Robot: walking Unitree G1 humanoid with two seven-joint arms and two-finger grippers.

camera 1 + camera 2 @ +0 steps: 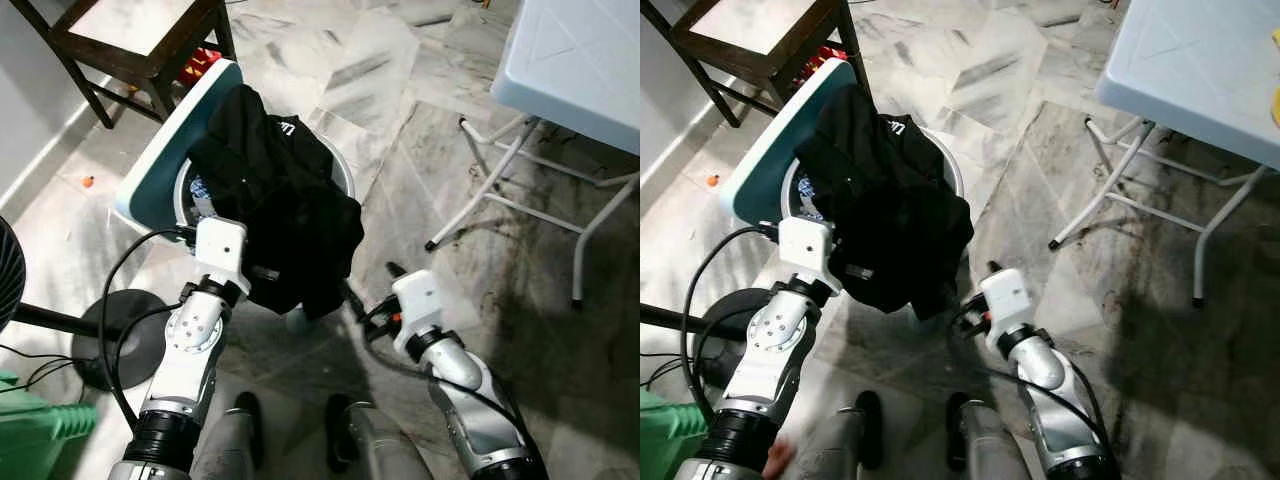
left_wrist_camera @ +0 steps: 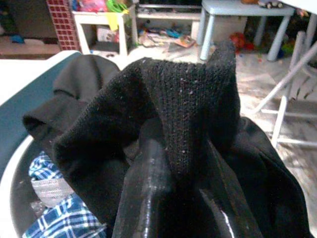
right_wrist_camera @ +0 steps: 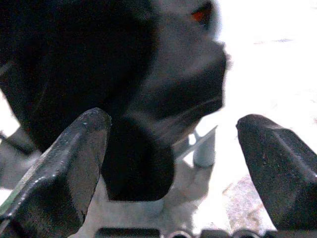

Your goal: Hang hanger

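The left gripper [image 2: 185, 198] pinches a soft, limp black garment [image 1: 285, 190], seemingly by its ribbed hem; the right gripper [image 3: 173, 148] gapes wide beside it.

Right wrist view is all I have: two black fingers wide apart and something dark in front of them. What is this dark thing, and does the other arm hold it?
Observer: It is a black garment. The left gripper is shut on a fold of its knitted edge and holds it up.
Operator: What is under it?
Observer: A round white tub with a teal lid standing open. The garment drapes over the tub's rim.
Operator: Is anything inside the tub?
Observer: Yes, a blue checked cloth lies in it, below the garment. Your right gripper is low, beside the garment's hanging end.
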